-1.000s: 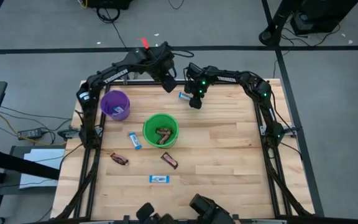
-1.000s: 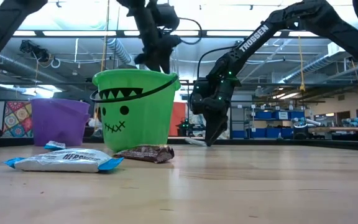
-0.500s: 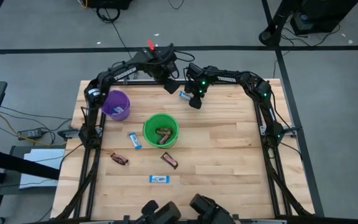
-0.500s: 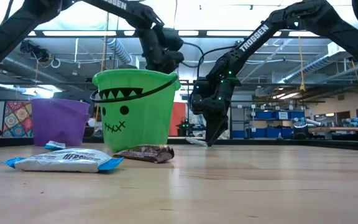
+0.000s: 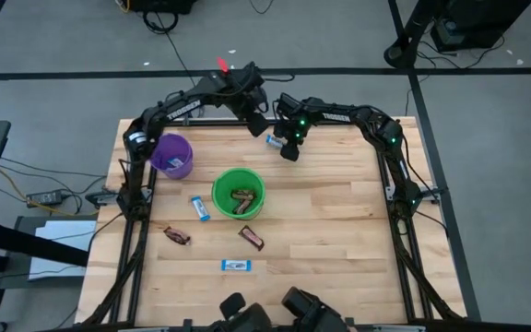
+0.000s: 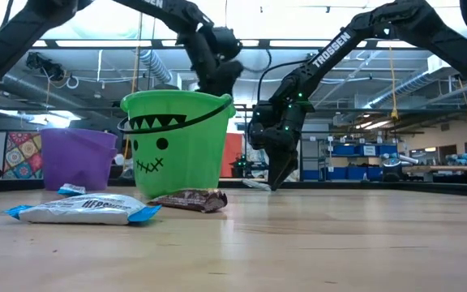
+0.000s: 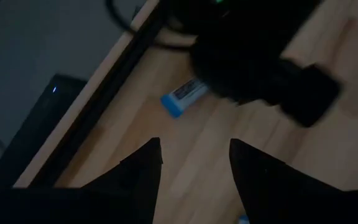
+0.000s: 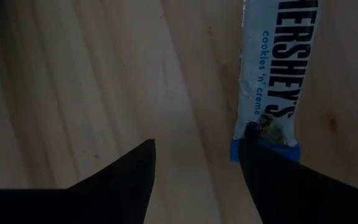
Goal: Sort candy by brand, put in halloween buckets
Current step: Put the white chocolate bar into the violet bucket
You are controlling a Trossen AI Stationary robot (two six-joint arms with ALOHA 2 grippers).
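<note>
Candy in a flat blue-and-white Hershey's wrapper (image 8: 272, 74) lies on the wooden table's (image 5: 339, 231) far edge; the right gripper (image 8: 194, 165), fingers spread, hangs just over it, left gripper (image 7: 194, 162) released nearby.

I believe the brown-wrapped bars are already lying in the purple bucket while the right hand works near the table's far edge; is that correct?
Not quite: the high view shows the brown-wrapped bars lying in the green bucket, not the purple bucket, which holds a blue-and-white bar. The right hand is indeed near the table's far edge.
</note>
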